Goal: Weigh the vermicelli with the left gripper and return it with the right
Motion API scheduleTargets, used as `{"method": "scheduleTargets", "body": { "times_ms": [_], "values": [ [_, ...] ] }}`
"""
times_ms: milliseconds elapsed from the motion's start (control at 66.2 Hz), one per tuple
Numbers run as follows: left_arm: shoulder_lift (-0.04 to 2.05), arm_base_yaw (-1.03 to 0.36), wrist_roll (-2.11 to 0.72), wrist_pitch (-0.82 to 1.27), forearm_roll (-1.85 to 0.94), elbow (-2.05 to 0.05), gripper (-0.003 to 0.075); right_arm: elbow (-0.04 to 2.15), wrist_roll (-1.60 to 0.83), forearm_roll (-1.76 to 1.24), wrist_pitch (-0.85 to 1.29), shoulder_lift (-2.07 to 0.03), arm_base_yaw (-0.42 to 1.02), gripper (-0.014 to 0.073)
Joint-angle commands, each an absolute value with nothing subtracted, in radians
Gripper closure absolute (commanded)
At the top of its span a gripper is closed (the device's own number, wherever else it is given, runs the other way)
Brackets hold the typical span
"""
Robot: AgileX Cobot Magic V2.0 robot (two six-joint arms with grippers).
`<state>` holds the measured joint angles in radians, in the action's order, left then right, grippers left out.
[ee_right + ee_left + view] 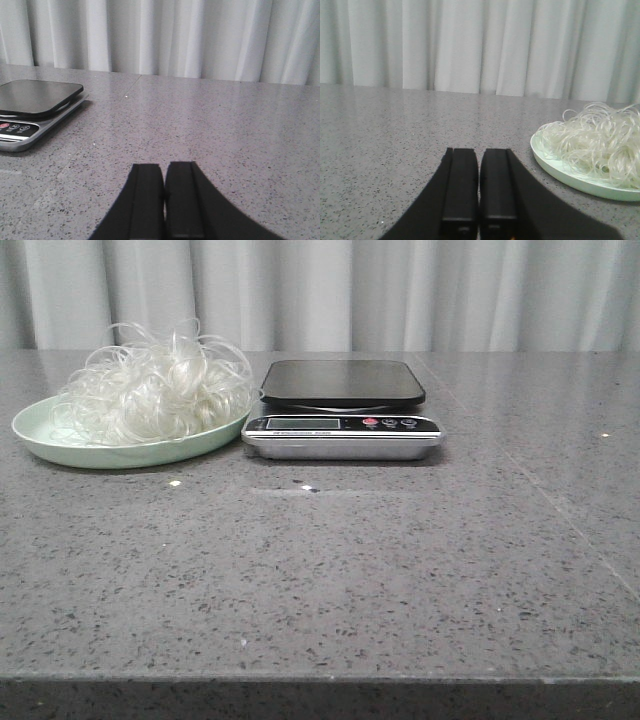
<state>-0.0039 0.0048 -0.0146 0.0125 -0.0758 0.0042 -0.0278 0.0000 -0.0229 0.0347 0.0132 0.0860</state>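
The vermicelli [150,390], a fluffy clump of curly translucent white strands, lies piled in a pale green plate [60,448] at the table's far left. Right beside the plate stands a kitchen scale [342,422] with a bare black platform. In the left wrist view the vermicelli [600,142] and the plate [555,167] lie ahead and to one side of my left gripper [479,150], which is shut with nothing in it. My right gripper [165,165] is also shut and empty, low over the grey table, with the scale [35,107] some way off. Neither gripper shows in the front view.
The speckled grey stone table [330,570] runs to a front edge near the bottom of the front view. White curtains [330,290] hang behind the table's far edge.
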Motion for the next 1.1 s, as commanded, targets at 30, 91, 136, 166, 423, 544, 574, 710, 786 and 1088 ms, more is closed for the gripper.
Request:
{"method": "scheduleTargets", "body": {
  "times_ms": [30, 91, 136, 166, 423, 544, 574, 710, 786, 1088],
  "values": [
    [-0.025, 0.0, -0.009, -0.065, -0.077, 0.011, 0.0594, -0.02, -0.006, -0.025, -0.04, 0.028, 0.081, 0.0414],
    [-0.025, 0.0, -0.009, -0.065, -0.077, 0.011, 0.0594, -0.02, -0.006, -0.025, -0.04, 0.028, 0.081, 0.0414],
    [-0.025, 0.0, -0.009, -0.065, -0.077, 0.011, 0.0594, -0.02, -0.006, -0.025, -0.04, 0.028, 0.081, 0.0414],
    [-0.025, 0.0, -0.009, -0.065, -0.077, 0.011, 0.0594, -0.02, -0.006, -0.025, -0.04, 0.028, 0.081, 0.0414],
    [-0.025, 0.0, -0.009, -0.065, -0.077, 0.011, 0.0594, -0.02, -0.006, -0.025, -0.04, 0.028, 0.081, 0.0414],
    [-0.025, 0.0, -0.009, -0.065, -0.077, 0.011, 0.0594, -0.02, -0.006, -0.025, -0.04, 0.028, 0.081, 0.0414],
    [-0.025, 0.0, -0.009, -0.065, -0.077, 0.011, 0.0594, -0.02, -0.006, -0.025, -0.04, 0.028, 0.081, 0.0414],
    [-0.025, 0.0, -0.009, -0.073, -0.077, 0.011, 0.0594, -0.02, -0.006, -0.025, -0.04, 0.028, 0.081, 0.0414],
    [-0.025, 0.0, -0.009, -0.074, -0.077, 0.011, 0.0594, -0.02, -0.006, -0.025, -0.04, 0.028, 0.081, 0.0414],
    [-0.016, 0.001, -0.016, -0.452, -0.077, -0.065, 0.0594, -0.02, -0.006, -0.025, -0.04, 0.028, 0.081, 0.0414]
  ]
}}
